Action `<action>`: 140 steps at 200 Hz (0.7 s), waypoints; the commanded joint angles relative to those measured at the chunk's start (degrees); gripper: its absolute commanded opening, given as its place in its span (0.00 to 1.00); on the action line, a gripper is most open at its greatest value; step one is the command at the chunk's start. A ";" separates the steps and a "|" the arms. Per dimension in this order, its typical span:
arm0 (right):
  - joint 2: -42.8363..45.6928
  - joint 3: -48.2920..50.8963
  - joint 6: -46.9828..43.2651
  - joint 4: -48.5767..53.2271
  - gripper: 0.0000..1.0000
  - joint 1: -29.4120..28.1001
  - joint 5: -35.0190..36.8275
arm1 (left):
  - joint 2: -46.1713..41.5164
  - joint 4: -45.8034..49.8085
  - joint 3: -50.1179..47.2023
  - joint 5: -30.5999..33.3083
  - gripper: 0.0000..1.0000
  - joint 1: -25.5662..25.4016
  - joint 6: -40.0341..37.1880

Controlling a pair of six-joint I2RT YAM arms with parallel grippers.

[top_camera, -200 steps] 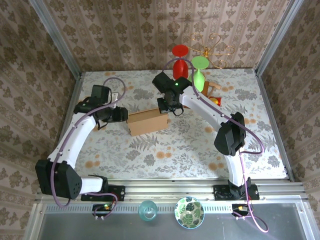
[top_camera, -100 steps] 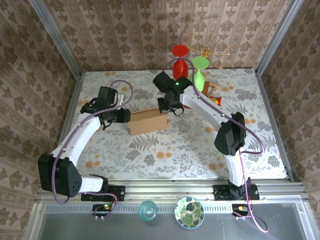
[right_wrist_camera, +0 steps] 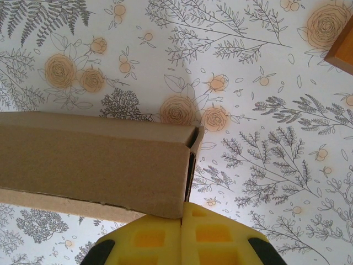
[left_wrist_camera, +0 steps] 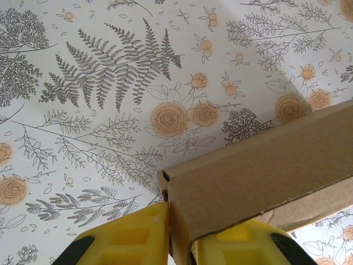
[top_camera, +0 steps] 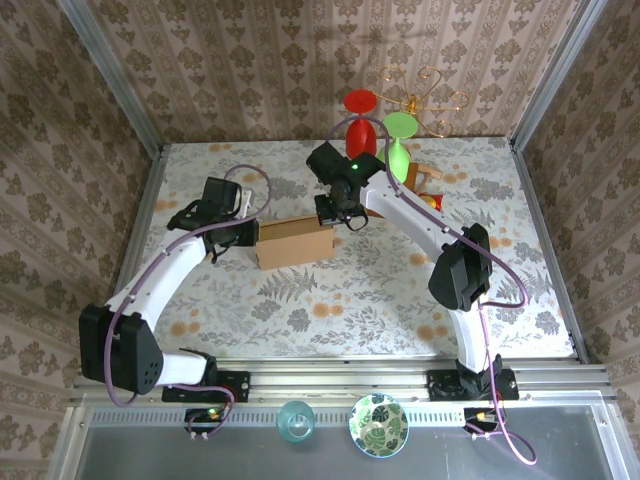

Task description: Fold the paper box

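paper box (left_wrist_camera: 265, 165) edge, left end effector (left_wrist_camera: 179, 226) closing on it

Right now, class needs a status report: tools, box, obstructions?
Left tool closing on paper box, left end. Right tool shut at right end. Glass stand behind, apart from box.

Near the middle of the table (top_camera: 380, 290): paper box (top_camera: 294, 243), lying lengthwise left to right, left gripper (top_camera: 246, 233) at its left end with a finger on either side of the end wall, right gripper (top_camera: 335, 214) at its far right corner. Behind and to the right of the box, near the back edge: wooden stand (top_camera: 427, 188) bearing two glasses. On the near ledge in front of the arm bases: glass cup (top_camera: 296, 420) just left of bowl (top_camera: 378, 424).
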State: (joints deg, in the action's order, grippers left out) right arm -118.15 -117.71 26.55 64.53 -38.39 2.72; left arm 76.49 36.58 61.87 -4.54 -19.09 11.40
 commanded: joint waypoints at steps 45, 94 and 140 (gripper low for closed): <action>-1.82 -1.03 -0.71 2.97 0.00 0.34 -0.97 | 2.61 9.74 7.29 -1.06 0.17 -0.01 3.05; -1.82 -1.03 -0.71 2.93 0.00 0.34 -1.14 | 6.00 13.76 10.88 -2.25 0.09 0.02 6.52; -1.75 -0.77 -0.88 2.87 0.00 0.34 -1.30 | 7.79 15.89 13.17 -3.91 0.03 0.28 10.26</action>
State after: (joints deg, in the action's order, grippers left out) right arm -118.15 -117.71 26.55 64.53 -38.13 2.55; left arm 82.96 48.95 72.69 -5.76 -19.05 18.09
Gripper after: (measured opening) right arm 0.059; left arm 0.063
